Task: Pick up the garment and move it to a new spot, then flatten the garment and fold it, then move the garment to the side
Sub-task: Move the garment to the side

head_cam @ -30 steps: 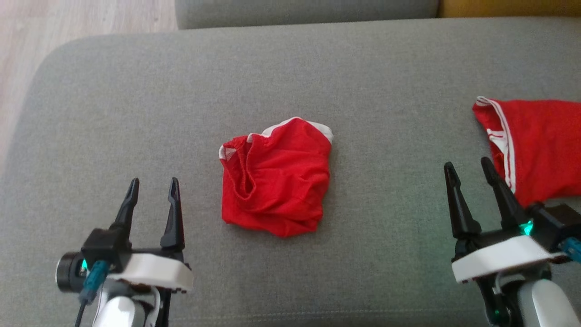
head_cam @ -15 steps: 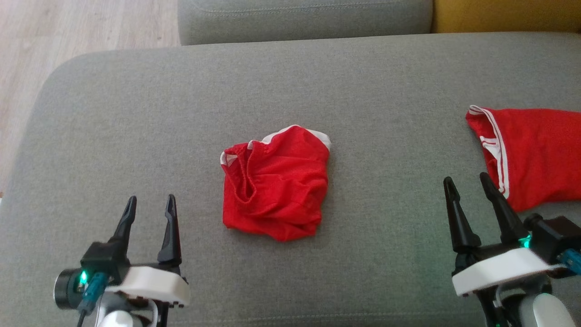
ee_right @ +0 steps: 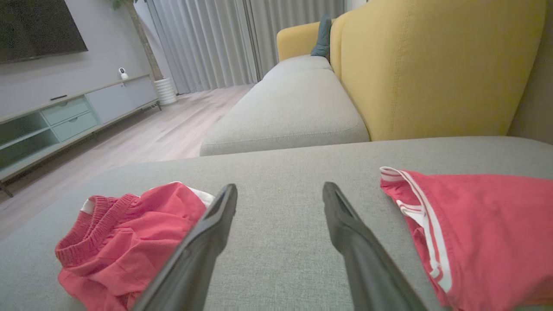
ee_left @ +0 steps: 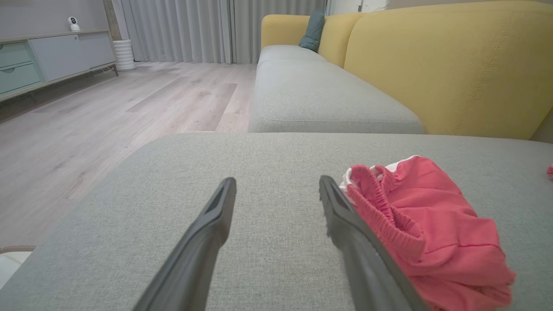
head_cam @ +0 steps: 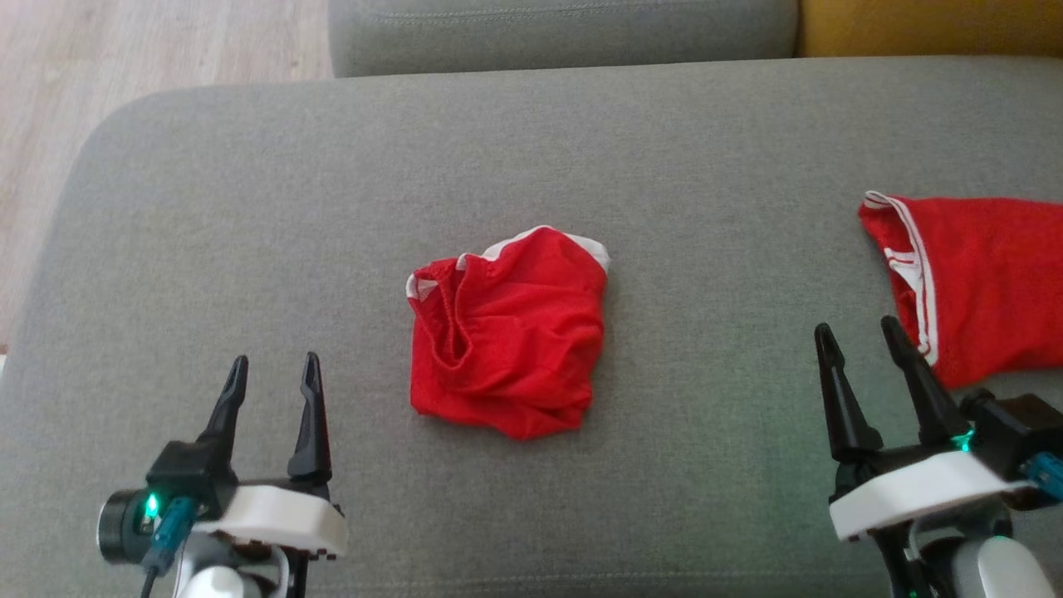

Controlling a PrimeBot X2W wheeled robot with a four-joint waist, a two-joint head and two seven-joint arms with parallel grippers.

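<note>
Left gripper (head_cam: 275, 364): jaws apart, nothing between them, poised over the grey cushion (head_cam: 531, 141).
Right gripper (head_cam: 856, 329): jaws apart, nothing between them, over the same cushion.
Garment (head_cam: 508, 332): red, bunched in a heap on the cushion. It lies between the two pairs of jaws and slightly ahead of their tips, nearer the left pair, touched by neither.
Garment axis: the heap is about as wide as it is deep, so no clear long axis can be told.
Garment facing: gathered waistband (head_cam: 444, 320) turned toward the left jaws; white trim (head_cam: 581, 242) on the edge farthest from both pairs.
Second red piece (head_cam: 988, 282): lies flatter, ahead of and outboard of the right jaws, close beside the outer finger; not touched by it. Its long axis runs across the cushion, white-striped end pointing toward the heap.
</note>
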